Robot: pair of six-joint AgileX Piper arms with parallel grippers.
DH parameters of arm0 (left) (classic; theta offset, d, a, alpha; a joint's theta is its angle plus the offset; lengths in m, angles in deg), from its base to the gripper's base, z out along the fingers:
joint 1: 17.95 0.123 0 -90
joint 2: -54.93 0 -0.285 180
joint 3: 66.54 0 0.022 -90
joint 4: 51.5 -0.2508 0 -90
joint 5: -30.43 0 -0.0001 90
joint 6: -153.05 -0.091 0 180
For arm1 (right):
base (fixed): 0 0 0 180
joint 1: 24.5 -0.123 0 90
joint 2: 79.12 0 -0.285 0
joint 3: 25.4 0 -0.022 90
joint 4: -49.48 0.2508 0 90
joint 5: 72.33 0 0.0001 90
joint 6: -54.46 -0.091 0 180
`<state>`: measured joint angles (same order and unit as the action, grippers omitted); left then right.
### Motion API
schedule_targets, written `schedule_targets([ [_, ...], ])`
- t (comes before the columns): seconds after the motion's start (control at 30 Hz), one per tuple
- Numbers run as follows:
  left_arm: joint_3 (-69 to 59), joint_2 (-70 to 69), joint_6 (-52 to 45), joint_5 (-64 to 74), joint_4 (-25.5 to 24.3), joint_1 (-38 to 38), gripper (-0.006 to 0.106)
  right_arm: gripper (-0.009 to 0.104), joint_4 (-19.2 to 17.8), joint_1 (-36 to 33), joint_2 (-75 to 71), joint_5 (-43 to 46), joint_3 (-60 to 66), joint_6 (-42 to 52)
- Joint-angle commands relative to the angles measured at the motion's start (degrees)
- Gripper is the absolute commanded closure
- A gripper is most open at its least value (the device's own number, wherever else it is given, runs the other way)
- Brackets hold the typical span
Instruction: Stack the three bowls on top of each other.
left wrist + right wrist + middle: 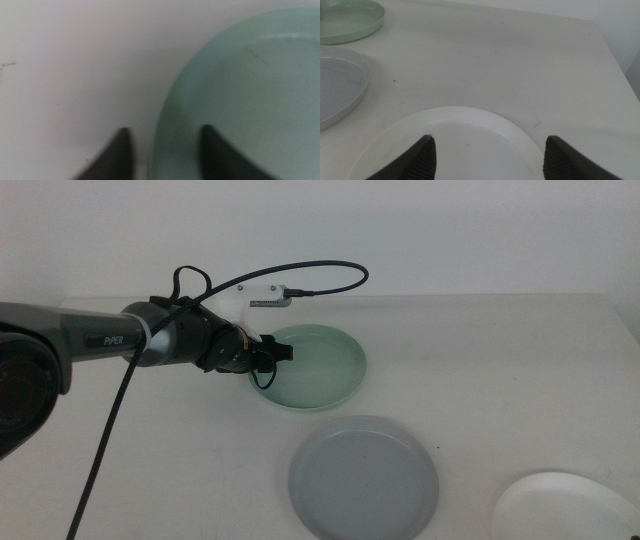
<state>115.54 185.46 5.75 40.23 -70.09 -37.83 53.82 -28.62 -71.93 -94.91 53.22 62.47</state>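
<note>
mint green shallow round bowl (315,367) farthest back on the white table (500,350), grey shallow round bowl (364,477) in front of it, apart, white shallow round bowl (565,506) at front right, left gripper (268,361) straddling mint bowl's left rim

White bowl (565,508) cut off by middle view's bottom and right edges; only upper-left arc shows, beside grey bowl (363,478). Mint green bowl (318,366): left rim hidden behind left gripper (272,365). Left wrist view blurred; rim-to-jaw contact unclear. Right gripper (487,152): only jaw tips visible above white bowl, body out of frame.
</note>
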Motion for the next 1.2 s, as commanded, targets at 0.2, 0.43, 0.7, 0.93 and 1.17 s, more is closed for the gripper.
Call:
schedule_targets([
  [0.2, 1.29, -5.57, 1.04, 2.11, 1.15, 0.43, 0.101, 0.040, -0.58, 0.43, -1.52, 4.25, -0.14, 0.23],
  [0.43, -0.88, -18.01, 2.17, 3.28, 1.62, 0.23, 0.101, 0.040, -0.58, 0.43, -1.52, 4.25, -0.14, 0.23],
  [0.7, -13.26, -32.91, 3.93, 3.15, 1.76, -5.27, 0.101, 0.040, -0.58, 0.43, -1.52, 4.25, -0.14, 0.23],
  [0.93, -23.66, -37.95, 8.22, 3.15, 1.76, -12.35, 0.101, 0.040, -0.58, 0.43, -1.52, 4.25, -0.14, 0.23],
  [1.17, -30.37, -36.92, 13.09, -0.54, 1.83, -15.70, 0.101, 0.040, -0.58, 0.43, -1.52, 4.25, -0.14, 0.23],
])
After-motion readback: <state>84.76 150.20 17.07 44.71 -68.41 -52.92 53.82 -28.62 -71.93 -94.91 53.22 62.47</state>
